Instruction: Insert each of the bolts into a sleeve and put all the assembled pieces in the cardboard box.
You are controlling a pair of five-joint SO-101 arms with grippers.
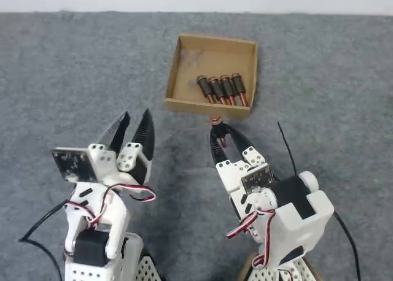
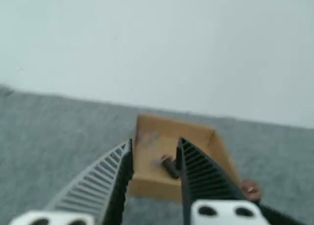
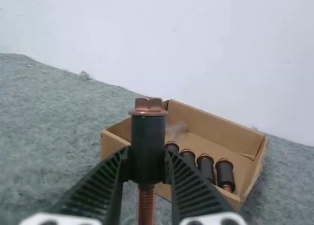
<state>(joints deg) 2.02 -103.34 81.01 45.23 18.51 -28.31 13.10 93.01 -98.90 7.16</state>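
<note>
Right gripper (image 1: 219,134) clamps an upright sleeved bolt (image 3: 147,145) just before the cardboard box (image 1: 191,69) holding four assembled pieces (image 1: 222,89); left gripper (image 1: 136,114) hangs nearby, jaws apart.

Found no legible text, label, brand, number or sign. Checked the walls of the cardboard box (image 1: 206,107) and the small circuit board (image 1: 69,163) at the left arm's wrist: nothing readable, any marking there too small to tell
</note>
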